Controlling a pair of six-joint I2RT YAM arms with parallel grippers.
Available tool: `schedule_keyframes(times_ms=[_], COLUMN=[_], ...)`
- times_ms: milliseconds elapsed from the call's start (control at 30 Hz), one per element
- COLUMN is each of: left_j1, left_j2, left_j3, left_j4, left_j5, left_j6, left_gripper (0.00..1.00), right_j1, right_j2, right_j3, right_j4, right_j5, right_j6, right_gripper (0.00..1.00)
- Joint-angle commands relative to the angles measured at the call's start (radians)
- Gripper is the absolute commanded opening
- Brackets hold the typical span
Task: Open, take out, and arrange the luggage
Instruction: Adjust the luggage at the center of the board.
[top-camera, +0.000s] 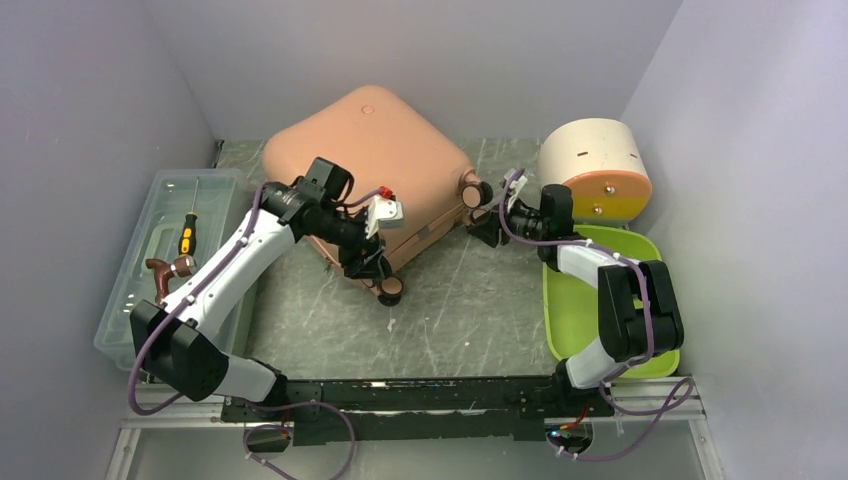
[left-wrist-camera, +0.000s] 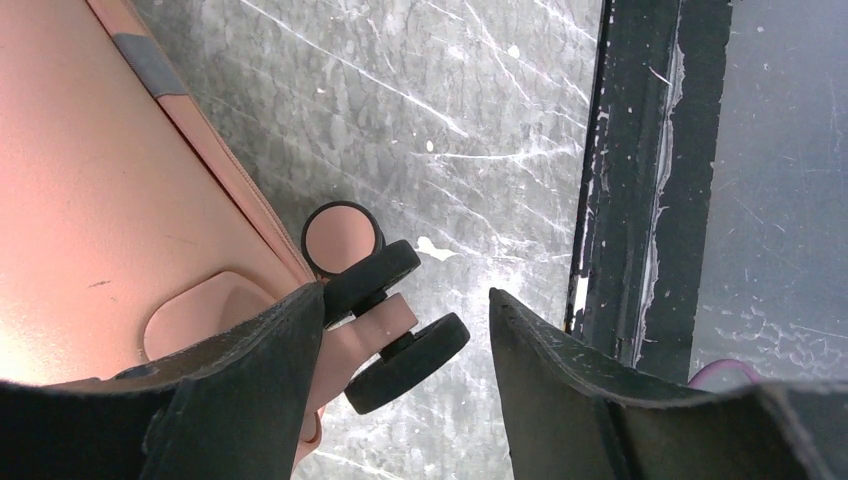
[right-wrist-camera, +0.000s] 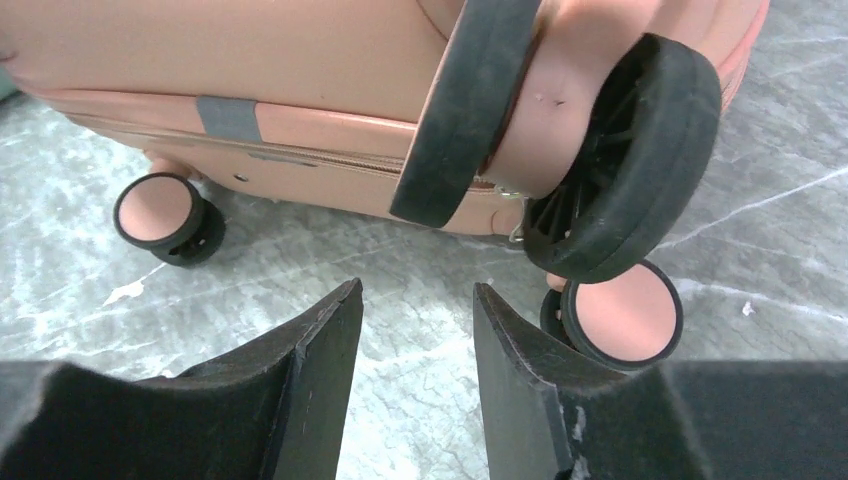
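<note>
The salmon-pink luggage (top-camera: 370, 150) lies shut on the grey table at the back centre. My left gripper (top-camera: 368, 262) hangs at its near corner. In the left wrist view the left gripper (left-wrist-camera: 405, 298) is open, and a black double wheel (left-wrist-camera: 405, 345) of the luggage (left-wrist-camera: 100, 200) shows in the gap, apart from the right finger. My right gripper (top-camera: 487, 222) sits low by the right-hand wheels (top-camera: 470, 190). The right wrist view shows the right gripper (right-wrist-camera: 415, 287) open over bare table, just below the luggage (right-wrist-camera: 250, 50) and a big wheel (right-wrist-camera: 620, 180).
A clear plastic bin (top-camera: 150, 200) at the left holds a screwdriver (top-camera: 187, 235) and a brown-handled tool (top-camera: 165, 270). A lime-green tray (top-camera: 570, 310) lies at the right under the right arm. A cream and orange round container (top-camera: 595, 165) stands behind it. Walls close three sides.
</note>
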Motion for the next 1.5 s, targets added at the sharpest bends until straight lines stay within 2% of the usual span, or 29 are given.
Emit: schedule_keyframes(times_ms=[0,67,233,333,500,733,833,900,1200,1467], left_j1=[0.059,0.071,0.100,0.120,0.163,0.220,0.243,0.258,0.333,0.416], left_j2=[-0.017,-0.019,-0.023,-0.027,-0.037,-0.052,-0.056,-0.055,-0.079,-0.080], left_j3=[-0.056,-0.064,-0.073,-0.077,-0.101,-0.115,-0.116,-0.114,-0.080,-0.081], left_j4=[-0.182,-0.189,-0.208,-0.219,-0.233,-0.252,-0.253,-0.257,-0.268,-0.310], left_j5=[-0.077,-0.075,-0.083,-0.082,-0.091,-0.098,-0.103,-0.107,-0.125,-0.103], left_j6=[0.002,0.008,0.032,0.047,0.076,0.112,0.122,0.130,0.151,0.194], left_gripper=[0.66,0.65,0.64,0.63,0.61,0.60,0.60,0.60,0.55,0.55], right_j1=[-0.039,-0.048,-0.050,-0.052,-0.076,-0.079,-0.078,-0.078,-0.072,-0.020], right_j2=[0.027,0.034,0.017,0.024,0.092,0.086,0.081,0.074,0.107,0.164], right_j3=[-0.001,0.004,0.013,0.015,0.041,0.116,0.165,0.169,0.129,0.135], right_j4=[0.137,0.104,0.043,0.076,0.105,-0.176,-0.327,-0.362,-0.155,-0.059], right_j5=[-0.190,-0.232,-0.167,-0.129,-0.217,-0.304,-0.295,-0.279,-0.265,-0.250], right_j6=[0.092,0.065,0.016,0.065,0.180,-0.034,-0.131,-0.158,-0.022,0.064], right_gripper=[0.47,0.47,0.47,0.47,0.47,0.41,0.39,0.39,0.43,0.44])
